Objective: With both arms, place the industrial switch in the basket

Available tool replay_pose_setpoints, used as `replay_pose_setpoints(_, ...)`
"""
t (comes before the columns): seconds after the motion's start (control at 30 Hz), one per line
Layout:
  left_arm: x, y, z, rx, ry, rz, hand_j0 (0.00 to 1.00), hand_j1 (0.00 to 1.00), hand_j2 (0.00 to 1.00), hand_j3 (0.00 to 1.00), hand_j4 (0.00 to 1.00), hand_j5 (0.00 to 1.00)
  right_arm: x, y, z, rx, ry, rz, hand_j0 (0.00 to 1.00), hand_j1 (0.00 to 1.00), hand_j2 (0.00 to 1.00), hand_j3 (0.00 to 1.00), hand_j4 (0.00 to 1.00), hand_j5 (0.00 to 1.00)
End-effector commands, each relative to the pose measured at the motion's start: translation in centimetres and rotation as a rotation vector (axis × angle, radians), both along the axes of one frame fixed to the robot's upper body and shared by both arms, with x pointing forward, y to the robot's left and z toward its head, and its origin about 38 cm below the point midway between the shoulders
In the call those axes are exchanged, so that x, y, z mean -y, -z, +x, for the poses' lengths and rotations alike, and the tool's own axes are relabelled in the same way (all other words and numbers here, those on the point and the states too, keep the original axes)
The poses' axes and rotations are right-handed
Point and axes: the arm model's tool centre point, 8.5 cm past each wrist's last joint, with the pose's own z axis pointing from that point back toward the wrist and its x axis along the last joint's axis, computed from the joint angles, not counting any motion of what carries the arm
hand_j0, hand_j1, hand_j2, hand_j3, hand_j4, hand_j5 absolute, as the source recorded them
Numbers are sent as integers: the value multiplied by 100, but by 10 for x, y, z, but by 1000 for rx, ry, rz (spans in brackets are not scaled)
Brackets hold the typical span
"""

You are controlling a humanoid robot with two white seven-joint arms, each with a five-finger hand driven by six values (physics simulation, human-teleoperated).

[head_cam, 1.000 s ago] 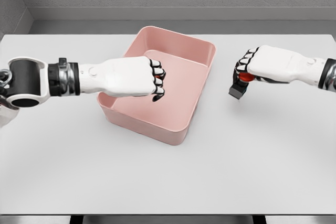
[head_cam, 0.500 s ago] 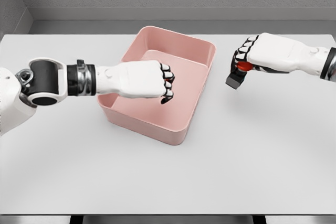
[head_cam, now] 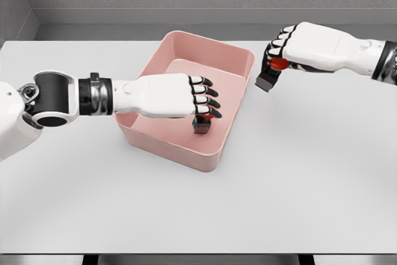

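White table (head_cam: 186, 215), grey walls. Pink basket (head_cam: 245, 60) holds a small dark block (head_cam: 200, 127), half hidden under the left hand (head_cam: 170, 96), whose fingers have uncurled. Right hand (head_cam: 298, 48), now nearer the basket, grips the industrial switch (head_cam: 268, 79).

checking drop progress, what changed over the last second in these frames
The left hand opened over the basket, letting a small dark switch drop inside. The right hand, gripping the red-buttoned switch, rose toward the basket's rim. The basket stayed put.
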Motion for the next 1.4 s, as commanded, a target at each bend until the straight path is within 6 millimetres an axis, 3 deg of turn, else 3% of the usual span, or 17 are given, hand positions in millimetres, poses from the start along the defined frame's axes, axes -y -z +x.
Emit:
replay_pose_setpoints(0.0,-2,-2,1,-1,-4,-8,100,100,100,100,100,100,-6,-1,-1,1,-15,16,51,51,51,51,51,51)
replay_pose_setpoints(0.1,-19,-24,3,-1,-26,-51,100,100,100,100,100,100,-10,-5,0,11,-24,20,50,50,50,50,50,50)
replay_pose_setpoints(0.17,-42,-47,-1,-21,-44,-77,100,100,100,100,100,100,-11,-6,0,14,-25,21,50,50,50,50,50,50)
replay_pose_setpoints(0.33,-103,-56,-8,-177,-156,-133,100,100,100,100,100,100,-20,-9,2,22,-45,33,50,50,50,50,50,50)
replay_pose_setpoints(0.37,-127,-62,-9,-170,-210,-106,100,100,100,100,100,100,-25,-11,2,26,-54,40,50,50,50,50,50,50)
replay_pose_setpoints(0.5,-166,-66,-16,-192,-306,-67,100,100,100,100,100,100,-44,-12,4,26,-93,49,50,50,50,50,50,50)
replay_pose_setpoints(0.6,-175,-67,-17,-188,-327,-53,100,100,100,100,100,100,-54,-14,5,27,-112,52,49,49,49,49,49,49)
replay_pose_setpoints(0.67,-173,-60,-18,-204,-322,-53,100,100,100,100,100,100,-65,-10,4,15,-138,50,49,49,49,49,49,49)
replay_pose_setpoints(0.9,-172,-69,-19,-181,-317,-57,100,100,100,100,100,100,-89,-10,5,8,-181,57,49,49,49,49,49,49)
replay_pose_setpoints(1.17,-170,-64,-20,-193,-313,-57,100,100,100,100,100,100,-119,-17,6,44,-231,49,52,52,52,52,52,52)
replay_pose_setpoints(1.23,-170,-65,-20,-192,-312,-55,100,100,100,100,100,100,-123,-14,10,49,-227,47,63,63,63,63,63,63)
replay_pose_setpoints(1.27,-170,-65,-20,-192,-312,-55,100,100,100,100,100,100,-123,-14,11,50,-223,49,77,77,77,77,77,77)
replay_pose_setpoints(1.3,-170,-64,-20,-194,-312,-55,100,100,100,100,100,100,-122,-15,11,51,-221,49,99,99,99,99,99,99)
replay_pose_setpoints(1.37,-169,-65,-21,-192,-308,-56,100,100,100,100,100,100,-117,-14,15,46,-201,45,100,100,100,100,100,100)
